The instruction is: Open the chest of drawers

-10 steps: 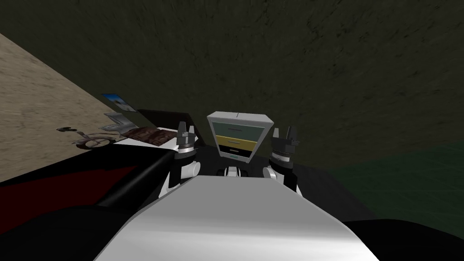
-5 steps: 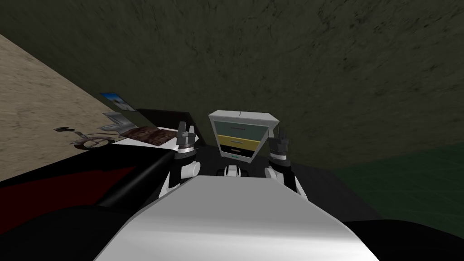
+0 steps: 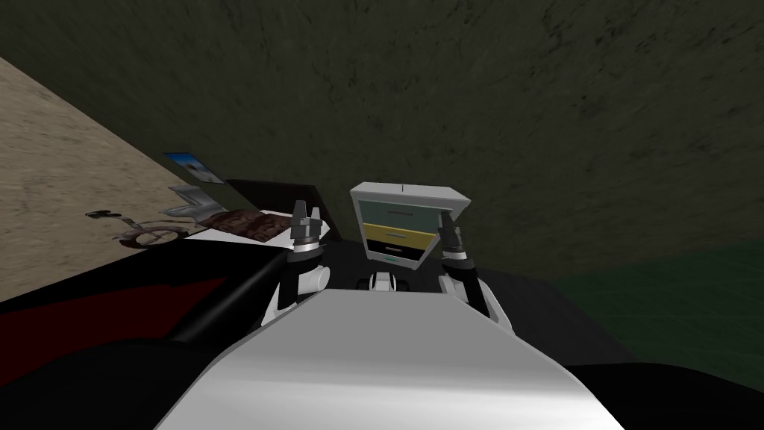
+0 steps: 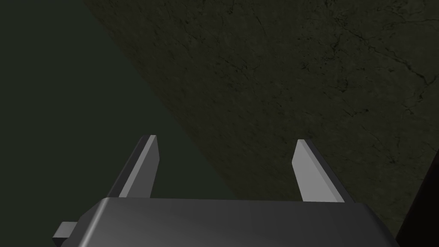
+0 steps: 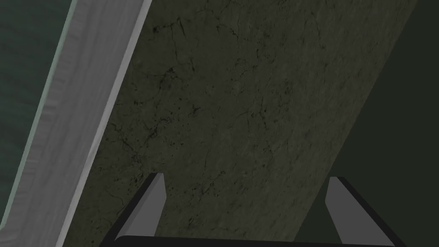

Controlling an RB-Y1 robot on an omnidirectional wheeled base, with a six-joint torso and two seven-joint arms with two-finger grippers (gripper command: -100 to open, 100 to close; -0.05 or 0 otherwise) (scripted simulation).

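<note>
Head view: you face one chest point(image 3: 395, 224) with three drawer fronts, against a dark wall; two grippers, right gripper point(image 3: 448, 222) at its right edge, left gripper point(image 3: 306, 215) well apart; left wrist view: jaws wide, empty; right wrist view: jaws wide, chest's pale edge close.

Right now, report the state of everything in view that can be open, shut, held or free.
chest of drawers: upright, all three drawers look shut, fronts flush.
left gripper: fingers open, holding nothing, raised apart from the chest.
right gripper: fingers open, holding nothing, raised by the chest's right front edge, on no handle.
</note>
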